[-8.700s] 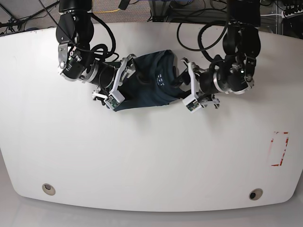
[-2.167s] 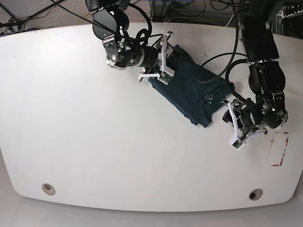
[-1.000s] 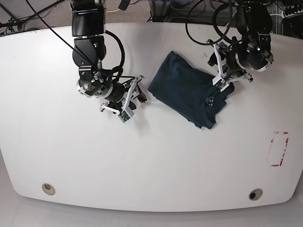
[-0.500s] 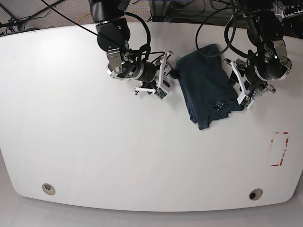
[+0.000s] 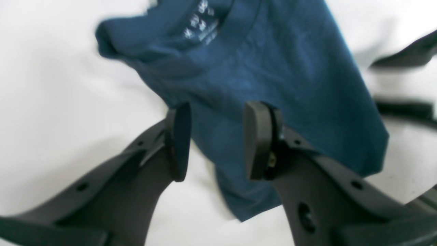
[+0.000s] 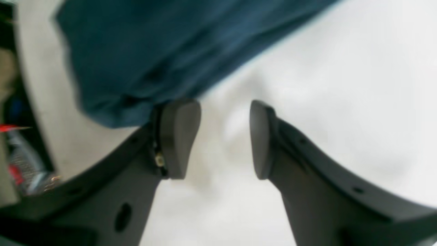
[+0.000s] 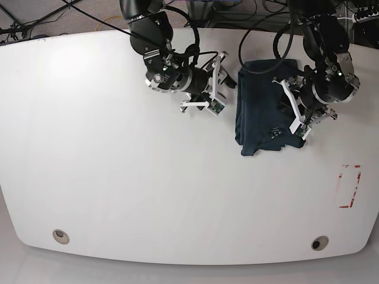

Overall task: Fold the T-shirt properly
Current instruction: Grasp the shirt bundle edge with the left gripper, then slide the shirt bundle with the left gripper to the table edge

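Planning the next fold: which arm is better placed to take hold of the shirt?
The left, probably. Its gripper stands open at the edge of the shirt, with cloth showing behind its fingers. The right gripper is open too, but over bare table beside the shirt.

T-shirt [image 7: 260, 106]: soft matt cloth, dark teal, finely creased, with a small white print [image 5: 201, 20] on its surface. Table [image 7: 148, 195]: smooth white top with a faint satin sheen. Left gripper [image 5: 215, 140]: matt black plastic, its pads [image 5: 254, 136] smooth and dull. Right gripper [image 6: 223, 136]: the same matt black plastic, fingers [image 6: 177, 133] rounded and smooth. In the base view both arms show glossy black housings with white plastic brackets and black rubbery cables.
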You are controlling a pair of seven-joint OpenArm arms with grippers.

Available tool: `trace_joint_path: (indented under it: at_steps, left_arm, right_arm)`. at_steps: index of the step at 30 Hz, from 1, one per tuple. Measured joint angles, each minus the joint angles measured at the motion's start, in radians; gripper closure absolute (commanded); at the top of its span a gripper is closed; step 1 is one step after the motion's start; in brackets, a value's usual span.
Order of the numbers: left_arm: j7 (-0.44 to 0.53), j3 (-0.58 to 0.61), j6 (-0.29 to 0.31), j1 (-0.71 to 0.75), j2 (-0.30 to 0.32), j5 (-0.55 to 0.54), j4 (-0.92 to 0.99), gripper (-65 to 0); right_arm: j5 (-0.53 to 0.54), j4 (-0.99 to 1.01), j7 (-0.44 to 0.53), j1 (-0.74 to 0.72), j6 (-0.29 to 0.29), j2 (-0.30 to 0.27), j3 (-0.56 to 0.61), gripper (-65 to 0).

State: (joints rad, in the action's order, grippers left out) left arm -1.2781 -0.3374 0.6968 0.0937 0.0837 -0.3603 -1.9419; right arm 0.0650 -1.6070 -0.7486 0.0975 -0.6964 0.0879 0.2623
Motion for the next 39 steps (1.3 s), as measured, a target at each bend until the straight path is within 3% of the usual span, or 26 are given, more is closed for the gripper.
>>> trace_joint_path:
  at_steps: [4, 6, 10, 13, 18, 23, 29, 39]
  left_arm:
    - [0.08, 0.006, 0.0, 0.021, -0.039, -0.006, 0.0, -24.4]
    - [0.122, 0.014, -0.014, 0.039, -0.051, -0.003, 0.0, -29.7]
    - [0.242, 0.071, -0.202, 0.086, -0.058, 0.0, 0.003, -42.4]
    - [0.356, 0.144, -0.327, 0.127, -0.05, 0.0, 0.008, -45.3]
    - [0.474, 0.227, -0.394, 0.144, -0.015, 0.012, 0.15, -41.7]
    - [0.647, 0.232, -0.364, 0.133, 0.03, -0.006, 0.314, -39.3]
    - [0.705, 0.21, -0.338, 0.121, 0.113, -0.041, 0.388, -39.3]
    - [0.716, 0.171, -0.069, 0.05, 0.375, -0.056, 0.568, -39.2]
  right_arm:
    - [0.012, -0.087, -0.048, -0.002, 0.0, 0.003, -0.074, -27.6]
    - [0.009, -0.112, -0.074, -0.003, 0.0, 0.003, -0.104, -27.6]
    - [0.007, -0.132, -0.097, -0.005, 0.0, 0.001, -0.15, -27.6]
    - [0.006, -0.132, -0.101, -0.011, 0.0, 0.001, -0.167, -27.6]
    - [0.009, -0.132, -0.101, -0.011, 0.0, -0.012, -0.188, -27.6]
    - [0.009, -0.133, -0.1, -0.011, 0.0, -0.018, -0.193, -27.6]
    - [0.01, -0.143, -0.101, -0.008, 0.0, -0.032, -0.19, -27.6]
    - [0.004, -0.169, -0.138, 0.003, 0.001, -0.047, -0.189, -27.6]
